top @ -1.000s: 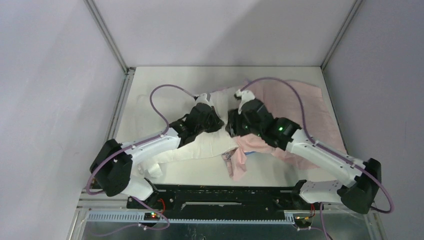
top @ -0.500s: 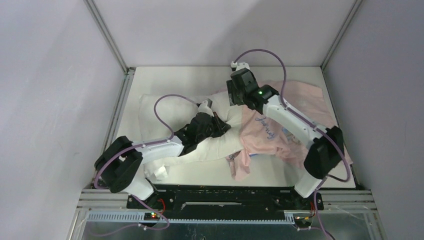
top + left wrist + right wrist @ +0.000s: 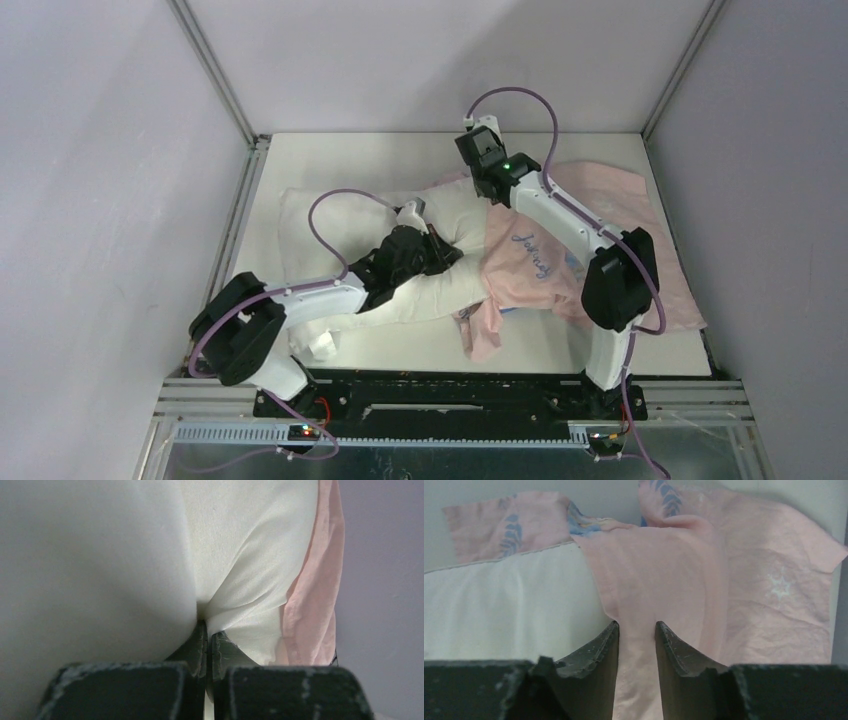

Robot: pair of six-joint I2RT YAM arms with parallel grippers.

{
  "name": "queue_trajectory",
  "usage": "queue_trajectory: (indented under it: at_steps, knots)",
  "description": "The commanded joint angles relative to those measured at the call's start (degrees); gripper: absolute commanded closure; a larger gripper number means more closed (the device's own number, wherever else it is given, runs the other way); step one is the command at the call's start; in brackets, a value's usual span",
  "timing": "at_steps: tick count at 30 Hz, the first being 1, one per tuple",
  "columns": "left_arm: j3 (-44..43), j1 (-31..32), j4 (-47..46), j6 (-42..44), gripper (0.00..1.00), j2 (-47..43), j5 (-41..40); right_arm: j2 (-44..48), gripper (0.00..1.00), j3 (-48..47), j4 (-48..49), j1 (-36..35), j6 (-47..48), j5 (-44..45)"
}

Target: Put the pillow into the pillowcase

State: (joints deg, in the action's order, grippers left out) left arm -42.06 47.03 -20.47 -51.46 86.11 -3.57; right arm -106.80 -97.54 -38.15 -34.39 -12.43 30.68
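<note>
The white pillow (image 3: 335, 212) lies across the table's middle, its right end under the pink pillowcase (image 3: 560, 250) with blue "Journey" lettering. My left gripper (image 3: 447, 246) is shut on a pinch of pillow fabric (image 3: 100, 555) near the pillowcase edge (image 3: 315, 605); its tips (image 3: 207, 639) are pressed together. My right gripper (image 3: 487, 193) reaches to the back of the table. A fold of the pillowcase (image 3: 749, 580) runs between its fingers (image 3: 636, 630), with the pillow (image 3: 509, 600) just to the left.
Grey enclosure walls stand on three sides. Part of the pillowcase is bunched near the front (image 3: 478, 335). The right arm's elbow (image 3: 618, 275) hangs over the pillowcase. The black rail (image 3: 450, 390) runs along the near edge.
My right arm has swung from the centre to the back of the table, drawing the pillowcase with it so the lettering shows. My left gripper has shifted slightly forward, still holding the pillow.
</note>
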Motion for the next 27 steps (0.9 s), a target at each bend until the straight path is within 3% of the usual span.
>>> queue_trajectory:
  at_steps: [1,5,11,15,20,22,27]
  knots:
    - [4.1,1.8,15.0,1.5,1.00,2.4,4.5,-2.7,0.70,-3.2,-0.2,0.9,1.6,2.2]
    - [3.5,2.6,14.6,2.9,1.00,2.1,4.6,-4.1,1.00,-9.9,-3.7,-0.3,1.0,1.4]
    - [-1.9,5.7,13.6,6.0,1.00,3.8,5.1,-3.8,1.00,-24.3,-6.9,-11.6,-2.4,-7.9]
    - [-5.1,2.6,14.8,6.1,1.00,3.3,5.6,-1.5,1.00,-17.4,-3.0,-14.4,-5.1,-9.7]
    - [-10.5,-0.8,21.5,7.4,1.00,3.6,6.0,3.3,1.00,-6.1,0.2,-10.5,-7.6,-14.1]
    - [-11.9,-1.3,24.0,7.8,1.00,4.2,4.8,5.2,0.92,-3.2,0.8,-9.3,-7.8,-16.0]
    - [-13.6,-1.6,28.1,10.1,1.00,4.7,-3.0,9.3,0.53,0.2,-0.5,-8.9,-7.8,-17.4]
